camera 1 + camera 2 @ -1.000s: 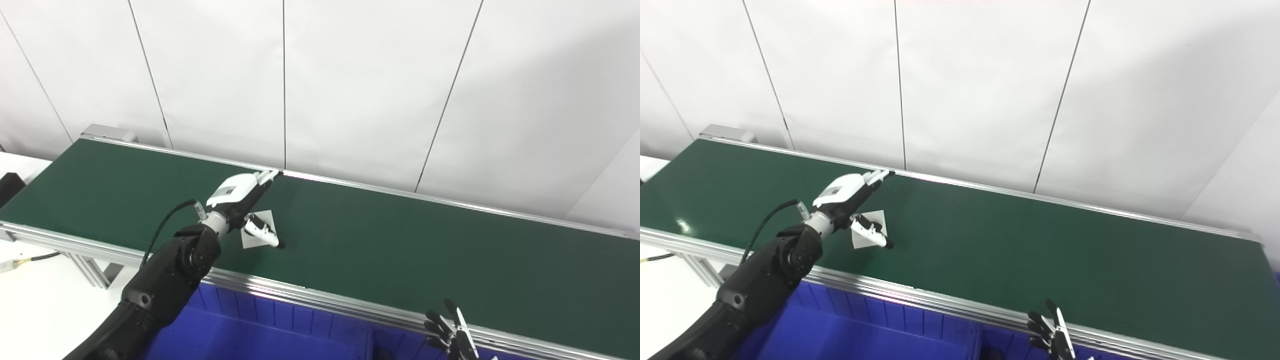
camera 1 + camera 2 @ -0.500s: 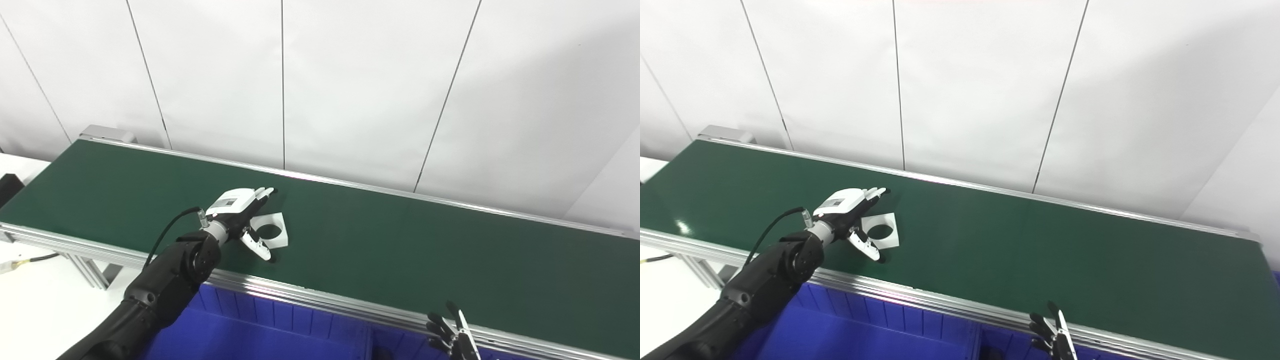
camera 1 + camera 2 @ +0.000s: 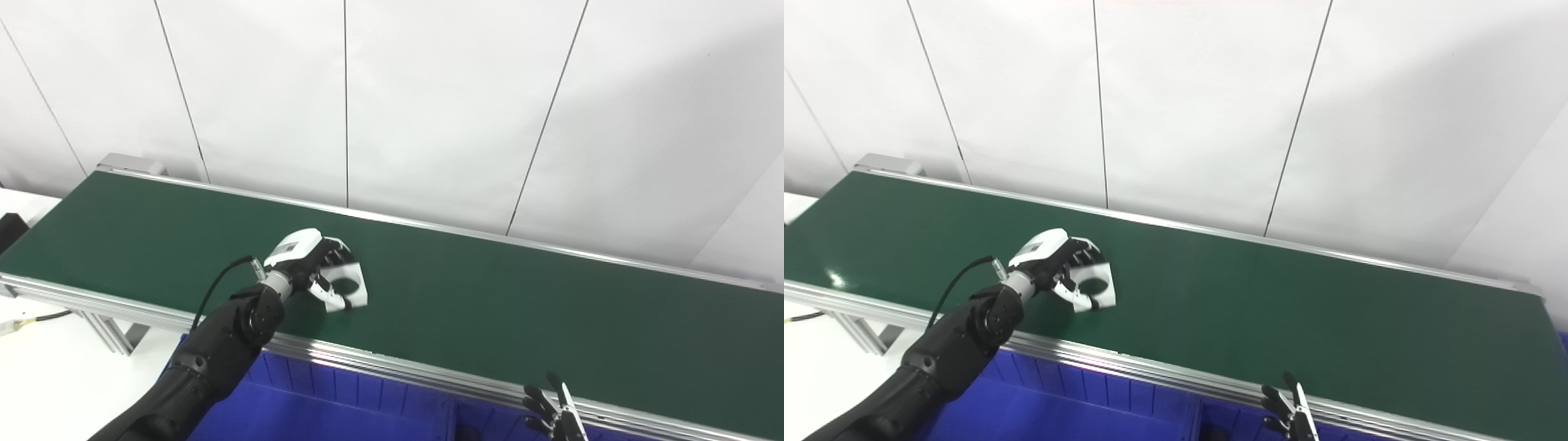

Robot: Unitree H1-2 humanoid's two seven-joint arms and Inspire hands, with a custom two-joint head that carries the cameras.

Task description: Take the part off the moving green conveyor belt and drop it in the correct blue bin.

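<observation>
The left robot hand [image 3: 306, 269] has now been closed around the part [image 3: 348, 285] on the belt [image 3: 490, 306]; lifting to the bin [image 3: 318, 410] is next. The right robot hand [image 3: 554, 413] is spread, idle.

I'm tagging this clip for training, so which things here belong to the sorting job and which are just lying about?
Part of the job:
- white part with a round hole, on the belt
- green conveyor belt
- blue bin below the near rail
- left hand, fingers closing around the part
- right hand, waiting low by the near rail

Just lying about:
- black box at the left edge
- cable on the white table
</observation>
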